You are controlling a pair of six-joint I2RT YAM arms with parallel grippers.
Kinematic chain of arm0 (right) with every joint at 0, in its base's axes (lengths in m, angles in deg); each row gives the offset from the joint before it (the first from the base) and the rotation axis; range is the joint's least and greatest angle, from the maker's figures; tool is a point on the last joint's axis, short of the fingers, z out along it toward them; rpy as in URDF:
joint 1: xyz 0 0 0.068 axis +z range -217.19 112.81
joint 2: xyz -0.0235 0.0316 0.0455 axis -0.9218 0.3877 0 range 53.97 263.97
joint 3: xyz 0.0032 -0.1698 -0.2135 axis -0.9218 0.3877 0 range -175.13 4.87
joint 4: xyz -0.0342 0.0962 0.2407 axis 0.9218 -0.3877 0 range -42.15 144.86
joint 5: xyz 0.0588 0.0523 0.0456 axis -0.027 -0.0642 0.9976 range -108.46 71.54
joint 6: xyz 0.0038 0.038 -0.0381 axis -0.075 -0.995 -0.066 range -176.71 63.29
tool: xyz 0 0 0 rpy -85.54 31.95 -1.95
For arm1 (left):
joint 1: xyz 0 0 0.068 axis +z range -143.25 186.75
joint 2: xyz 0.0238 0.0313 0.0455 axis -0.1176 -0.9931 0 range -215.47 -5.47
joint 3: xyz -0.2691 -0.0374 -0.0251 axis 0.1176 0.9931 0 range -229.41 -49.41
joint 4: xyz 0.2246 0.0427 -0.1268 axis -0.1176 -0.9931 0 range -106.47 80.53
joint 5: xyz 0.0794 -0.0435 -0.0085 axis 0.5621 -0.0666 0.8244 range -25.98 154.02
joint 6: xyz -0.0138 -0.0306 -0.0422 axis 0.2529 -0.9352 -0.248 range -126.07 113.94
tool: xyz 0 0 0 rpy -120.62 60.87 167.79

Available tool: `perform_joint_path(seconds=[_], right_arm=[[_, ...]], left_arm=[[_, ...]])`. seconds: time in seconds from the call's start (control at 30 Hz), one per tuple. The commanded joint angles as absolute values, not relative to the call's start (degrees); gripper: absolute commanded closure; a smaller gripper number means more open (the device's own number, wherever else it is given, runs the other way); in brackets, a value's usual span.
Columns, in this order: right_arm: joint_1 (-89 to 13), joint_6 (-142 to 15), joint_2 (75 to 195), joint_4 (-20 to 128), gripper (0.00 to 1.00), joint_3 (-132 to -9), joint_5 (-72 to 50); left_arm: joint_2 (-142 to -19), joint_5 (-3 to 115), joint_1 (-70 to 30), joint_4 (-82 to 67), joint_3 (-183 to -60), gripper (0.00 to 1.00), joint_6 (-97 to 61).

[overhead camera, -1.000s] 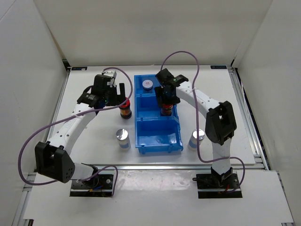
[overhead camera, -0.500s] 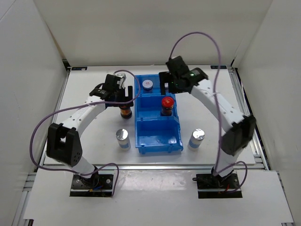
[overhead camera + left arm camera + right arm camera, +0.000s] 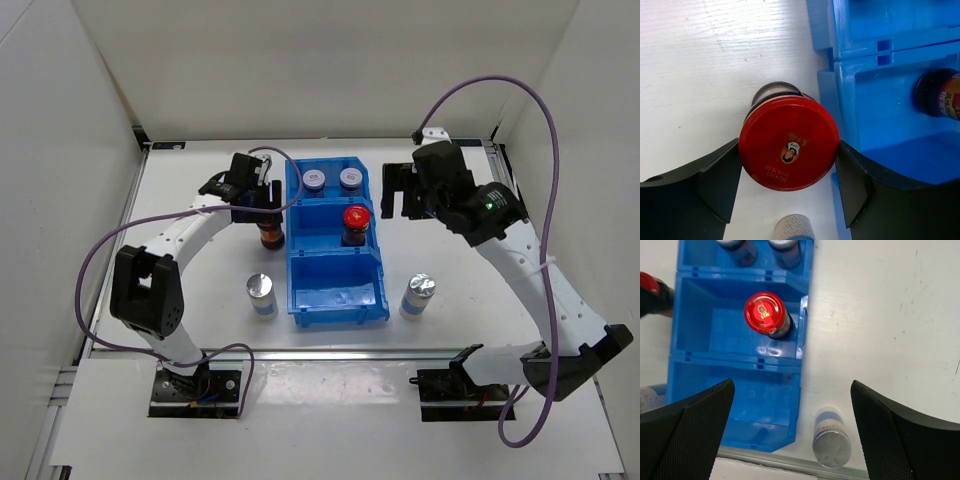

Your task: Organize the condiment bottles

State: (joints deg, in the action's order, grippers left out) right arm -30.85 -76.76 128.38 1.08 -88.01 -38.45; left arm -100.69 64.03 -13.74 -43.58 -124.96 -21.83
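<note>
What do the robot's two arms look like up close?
The left arm and right arm are slim white tubes with chunky black joints. A purple cable loops along each. The fingers are black, curved and wedge-shaped.

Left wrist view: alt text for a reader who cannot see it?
The left gripper clamps a red-capped jar standing on the white table beside the blue bin. A second dark jar stands inside the bin; a bottle's pale base shows at the bottom edge.

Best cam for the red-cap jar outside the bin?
Left wrist: the red-capped jar fills the frame, fingers against both sides of its cap. Top external shows it small, half under the left gripper. Right wrist catches only a sliver at its edge.
</note>
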Motion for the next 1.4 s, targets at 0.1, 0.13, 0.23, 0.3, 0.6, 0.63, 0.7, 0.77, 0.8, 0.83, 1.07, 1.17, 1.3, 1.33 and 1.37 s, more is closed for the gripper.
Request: perform_joint_path(seconds=[0.1,0.13,0.23,0.3,0.6,0.63,0.7,0.77,0.8,0.83,1.07,1.17,1.3,1.33,1.37], right_arm=[[-31.1,-78.2,124.6,0.2,0.00,-82.8,-40.5],[-31.1,-78.8,124.1,-0.4,0.00,-82.8,-40.5],[-31.1,-78.8,123.4,-0.4,0.00,-81.2,-41.6],[-31.1,-78.8,123.4,-1.1,0.00,-80.4,-42.1],[-31.1,-79.3,122.9,-2.3,0.00,-79.9,-42.6],[-31.1,-79.3,122.9,-2.3,0.00,-79.9,-42.6],[-31.1,-79.3,122.9,-2.8,0.00,-79.9,-42.6],[-31.1,-79.3,122.9,-2.8,0.00,-79.9,-42.6],[-31.1,-79.3,122.9,-3.4,0.00,-79.9,-42.6],[-31.1,-79.3,122.9,-3.4,0.00,-79.3,-42.6],[-31.1,-79.8,120.9,-4.0,0.00,-76.6,-42.1],[-31.1,-80.4,119.6,-5.2,0.00,-75.1,-41.4],[-31.1,-81.4,117.9,-5.7,0.00,-73.6,-40.8],[-31.1,-81.9,117.9,-5.7,0.00,-72.9,-40.8],[-31.1,-81.9,117.3,-5.7,0.00,-72.9,-40.8]], left_arm=[[-92.9,65.1,-13.6,-42.9,-135.7,0.85,-20.7],[-92.3,65.8,-13.6,-43.7,-137.0,0.89,-20.7],[-90.5,67.0,-14.9,-45.1,-142.2,0.89,-20.0],[-89.8,67.0,-16.7,-45.1,-144.9,0.89,-20.0],[-90.3,64.2,-25.7,-45.1,-144.3,0.89,-23.5],[-90.3,64.2,-26.5,-45.1,-144.2,0.89,-23.5],[-92.1,66.3,-28.7,-45.1,-142.8,0.89,-24.0],[-94.0,66.8,-29.3,-45.1,-142.1,0.89,-24.0],[-94.6,66.8,-29.3,-45.1,-141.4,0.89,-24.0],[-95.1,67.4,-29.3,-44.5,-141.3,0.89,-24.0],[-98.1,68.7,-29.3,-38.0,-133.9,0.89,-24.6],[-99.5,69.8,-29.3,-35.0,-132.4,0.89,-25.7],[-101.8,70.3,-29.3,-33.0,-131.9,0.89,-25.8],[-102.3,70.9,-29.3,-32.3,-131.9,0.89,-25.8],[-102.3,70.9,-29.3,-32.3,-131.9,0.87,-26.3]])
